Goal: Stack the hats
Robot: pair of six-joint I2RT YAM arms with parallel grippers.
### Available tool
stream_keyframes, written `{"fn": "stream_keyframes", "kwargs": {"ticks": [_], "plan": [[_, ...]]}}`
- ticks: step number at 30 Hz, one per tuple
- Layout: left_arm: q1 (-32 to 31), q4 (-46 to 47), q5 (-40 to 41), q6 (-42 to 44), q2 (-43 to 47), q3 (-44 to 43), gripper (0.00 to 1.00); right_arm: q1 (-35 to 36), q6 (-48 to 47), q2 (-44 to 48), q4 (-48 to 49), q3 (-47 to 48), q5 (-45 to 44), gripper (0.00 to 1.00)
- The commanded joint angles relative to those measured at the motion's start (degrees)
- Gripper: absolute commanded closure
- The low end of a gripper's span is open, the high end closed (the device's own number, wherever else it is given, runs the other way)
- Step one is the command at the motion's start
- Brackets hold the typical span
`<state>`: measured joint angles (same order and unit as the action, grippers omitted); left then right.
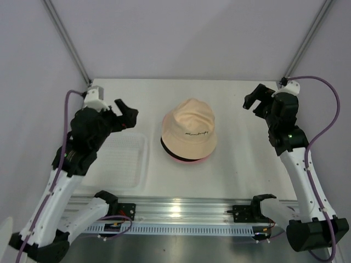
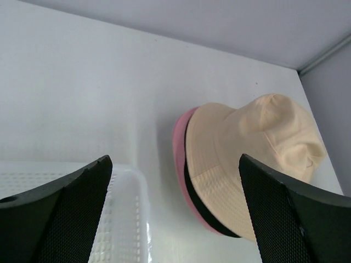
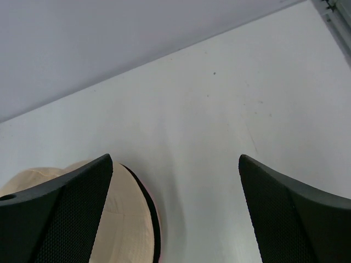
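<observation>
Seeing one stack (image 1: 186,138) dead centre of the table (image 1: 237,160): beige hat (image 1: 191,121) on top, black hat (image 1: 164,143) under it, pink hat (image 2: 178,142) at the bottom, with just slivers of the lower two poking out around 7 o'clock. Looks basically finished, can't spot any loose hats. Further back, at 10 o'clock of the stack, got the left gripper (image 1: 126,112) hovering, spread wide and carrying nothing. Same deal with the right gripper (image 1: 255,97) at 2 o'clock: splayed apart, empty, well clear of the hats.

Biggest worry, guessing here: knocking the pile. Soft cloth, not lined up perfectly, so would probably slide or flop from any sideways nudge by a finger crossing the middle. Could also snag a brim and drag the beige one off. Better to stay high and retreat outward.

Other stuff, near first: a metal rail (image 1: 181,209) at 6 o'clock along the table's edge, no bother. Then a clear tray (image 1: 126,158) at 9 o'clock of the stack, apart from it, just nearer than the left gripper. Might clip its rim if dropping low on that side. Nothing but bare table between the right gripper and the hats.
</observation>
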<state>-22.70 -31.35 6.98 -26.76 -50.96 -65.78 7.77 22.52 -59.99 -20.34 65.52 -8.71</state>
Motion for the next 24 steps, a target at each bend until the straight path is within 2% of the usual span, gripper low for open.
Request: {"fn": "stream_keyframes", "kwargs": {"ticks": [1,4,8,11,17,24], "plan": [[0.81,-10.91,11.7,5.13,7.0,-0.33,0.0,-0.12,-4.5,2.85,-6.3,-2.04,-3.32,0.01],[1.77,-12.07,17.08,5.67,12.87,5.03,0.01,-0.21,-4.95,4.96,-5.41,-5.65,-5.61,0.01],[4.15,-6.63,11.66,8.21,21.5,14.6,0.01,-0.21,-4.33,6.37,-2.88,-8.82,-1.67,0.01],[4.33,-4.42,10.16,10.41,24.32,15.94,0.01,-0.12,-4.24,6.64,-1.38,-10.05,-0.08,0.01],[4.33,-5.74,8.4,11.38,22.57,15.33,0.01,-0.12,-4.68,6.64,0.3,-11.02,2.82,0.0],[4.33,-1.87,5.85,10.86,23.8,18.23,0.0,-0.21,-4.86,8.74,3.72,-14.01,3.7,0.0]]}}
